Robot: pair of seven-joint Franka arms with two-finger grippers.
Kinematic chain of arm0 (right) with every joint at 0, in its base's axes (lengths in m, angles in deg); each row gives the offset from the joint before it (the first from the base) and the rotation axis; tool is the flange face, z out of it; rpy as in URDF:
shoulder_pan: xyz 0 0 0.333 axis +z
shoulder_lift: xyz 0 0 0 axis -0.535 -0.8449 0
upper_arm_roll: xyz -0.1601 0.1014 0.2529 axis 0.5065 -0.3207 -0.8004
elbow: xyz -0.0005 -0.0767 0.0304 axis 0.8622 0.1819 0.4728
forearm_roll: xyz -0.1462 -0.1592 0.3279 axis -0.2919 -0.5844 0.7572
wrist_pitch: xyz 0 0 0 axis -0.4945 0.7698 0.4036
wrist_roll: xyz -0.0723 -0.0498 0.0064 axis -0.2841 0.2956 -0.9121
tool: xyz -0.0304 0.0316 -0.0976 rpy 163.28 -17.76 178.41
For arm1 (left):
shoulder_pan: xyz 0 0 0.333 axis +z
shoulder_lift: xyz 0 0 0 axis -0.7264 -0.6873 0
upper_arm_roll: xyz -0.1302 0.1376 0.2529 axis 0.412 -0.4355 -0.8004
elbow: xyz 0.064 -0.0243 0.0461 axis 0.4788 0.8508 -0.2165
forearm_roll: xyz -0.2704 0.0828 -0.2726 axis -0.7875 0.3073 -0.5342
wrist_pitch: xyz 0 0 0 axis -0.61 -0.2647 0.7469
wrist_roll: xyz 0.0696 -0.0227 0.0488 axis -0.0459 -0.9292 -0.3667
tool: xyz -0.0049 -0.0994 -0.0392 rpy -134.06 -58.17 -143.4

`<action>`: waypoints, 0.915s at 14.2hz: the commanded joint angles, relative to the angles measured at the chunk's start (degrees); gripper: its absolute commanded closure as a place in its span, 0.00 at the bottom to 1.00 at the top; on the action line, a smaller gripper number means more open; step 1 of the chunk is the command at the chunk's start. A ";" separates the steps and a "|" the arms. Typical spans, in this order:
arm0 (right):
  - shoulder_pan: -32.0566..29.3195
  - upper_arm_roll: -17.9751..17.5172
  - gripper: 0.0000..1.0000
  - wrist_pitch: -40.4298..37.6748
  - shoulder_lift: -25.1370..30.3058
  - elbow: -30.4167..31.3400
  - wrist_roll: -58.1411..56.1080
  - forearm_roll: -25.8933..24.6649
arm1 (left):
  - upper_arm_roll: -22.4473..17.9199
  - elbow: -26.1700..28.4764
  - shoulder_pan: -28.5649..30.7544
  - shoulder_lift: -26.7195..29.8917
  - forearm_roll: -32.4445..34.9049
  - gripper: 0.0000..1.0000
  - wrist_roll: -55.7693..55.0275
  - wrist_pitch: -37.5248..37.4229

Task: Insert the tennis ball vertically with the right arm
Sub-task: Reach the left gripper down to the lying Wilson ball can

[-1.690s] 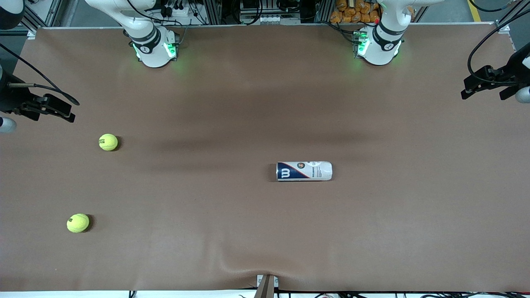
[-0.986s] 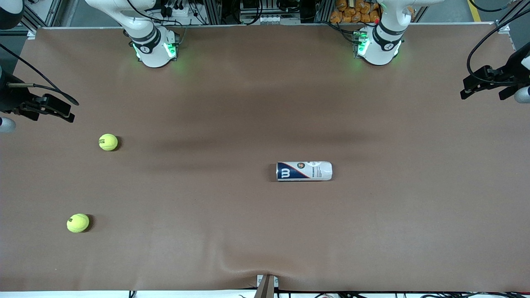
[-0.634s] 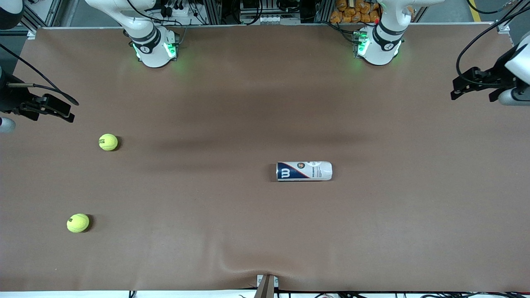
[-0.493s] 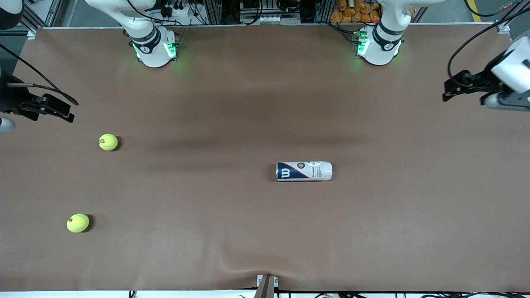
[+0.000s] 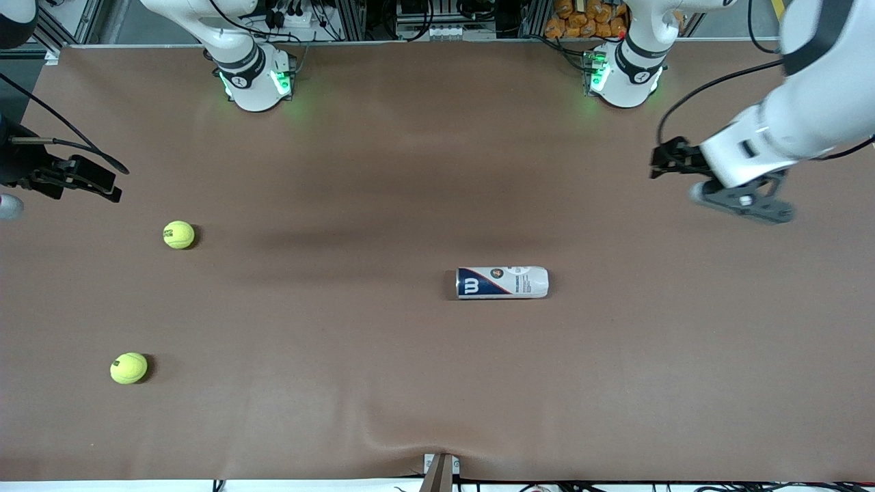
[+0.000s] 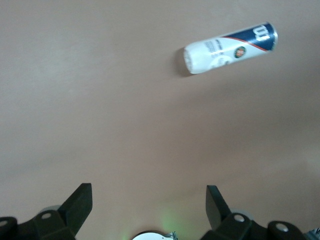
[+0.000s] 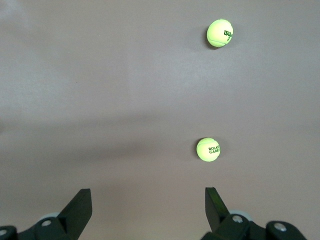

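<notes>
Altogether two tennis balls (image 5: pixel 178 234) (image 5: pixel 128 367), one can (image 5: pixel 502 282), and both pincers (image 5: pixel 664 162) (image 5: pixel 102 184) spread open, holding nothing.

The front camera looks down from high across the surface (image 5: pixel 410 171) toward both bases; each wrist camera faces down, sharing the can (image 5: pixel 502 282) or balls.
</notes>
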 commanded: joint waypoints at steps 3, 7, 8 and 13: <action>-0.18 -0.02 0.00 -0.76 0.22 -0.54 0.02 -0.51 | 6.16 -5.25 -0.10 -8.58 -0.32 0.00 7.67 2.75; -0.18 -0.02 0.00 -0.76 0.22 -0.54 0.02 -0.43 | 8.19 -7.80 -0.80 -15.95 -0.41 0.00 20.22 6.97; -0.26 -0.02 0.00 -0.76 0.22 -0.54 0.02 -0.43 | 8.28 -8.50 -1.32 -18.06 -0.32 0.00 26.00 8.20; -0.27 -0.02 0.00 -0.76 0.22 -0.54 0.02 -0.43 | 7.84 -10.18 -3.17 -24.32 -0.06 0.00 45.01 14.43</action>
